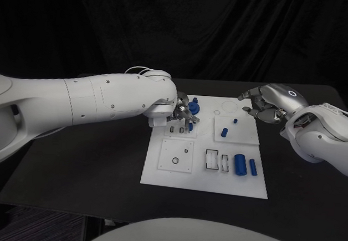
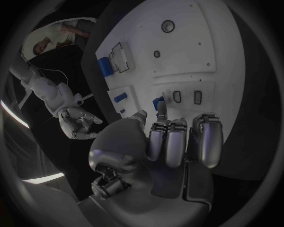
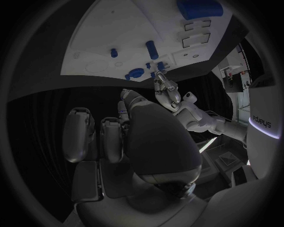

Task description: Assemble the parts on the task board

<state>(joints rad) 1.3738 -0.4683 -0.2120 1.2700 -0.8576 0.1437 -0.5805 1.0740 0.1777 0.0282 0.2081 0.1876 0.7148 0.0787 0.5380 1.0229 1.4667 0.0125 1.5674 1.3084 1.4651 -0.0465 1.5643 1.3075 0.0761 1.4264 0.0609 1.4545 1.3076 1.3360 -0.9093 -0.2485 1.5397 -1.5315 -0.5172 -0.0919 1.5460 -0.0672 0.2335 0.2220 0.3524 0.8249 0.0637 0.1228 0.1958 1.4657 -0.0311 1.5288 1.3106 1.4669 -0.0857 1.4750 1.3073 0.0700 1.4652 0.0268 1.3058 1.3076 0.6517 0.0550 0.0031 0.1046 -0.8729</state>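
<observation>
The white task board lies mid-table. My left hand hangs over its far left part. There thumb and finger hover near a small blue part beside two empty slots. A knobbed blue part stands just beyond that hand. A tiny blue peg and a short blue cylinder stand on the far right plate. Two blue cylinders lie side by side at the near right. My right hand hovers at the board's far right edge, fingers curled in, with nothing plainly in them.
The black table surrounds the board, with bare room on the left and along the front. A rectangular frame recess and a round hole plate sit in the board's near half. My left forearm stretches in across the table's left side.
</observation>
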